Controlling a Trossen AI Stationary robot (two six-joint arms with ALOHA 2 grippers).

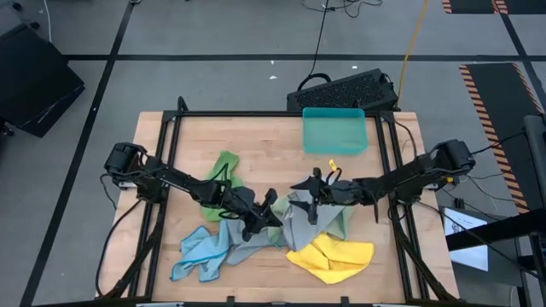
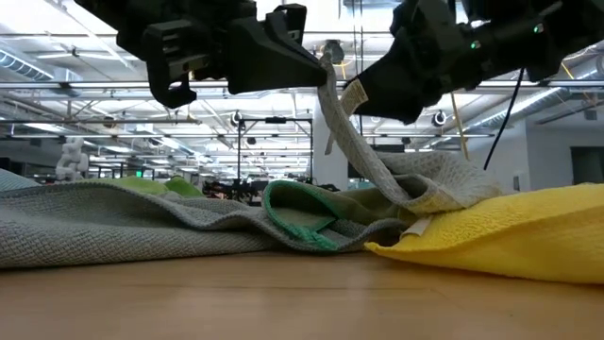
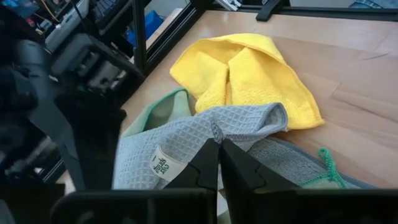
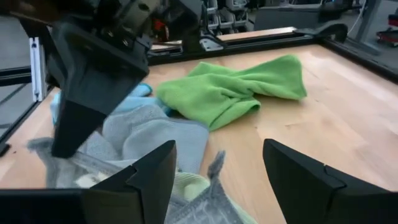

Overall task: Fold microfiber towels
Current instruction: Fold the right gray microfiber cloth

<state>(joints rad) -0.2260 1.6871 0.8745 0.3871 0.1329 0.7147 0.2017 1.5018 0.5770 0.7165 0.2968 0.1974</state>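
Near the table's middle, the left gripper point(image 3: 219, 149) pinches the grey towel point(image 3: 205, 134); the right gripper point(image 4: 217, 180), half open, hangs beside it.

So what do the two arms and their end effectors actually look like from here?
Both arms are dark, almost black, jointed links with thin black cables along them. The left end effector has two broad, wedge-shaped black fingers. The right end effector has two broad, wedge-shaped black fingers. No markings are legible on them.
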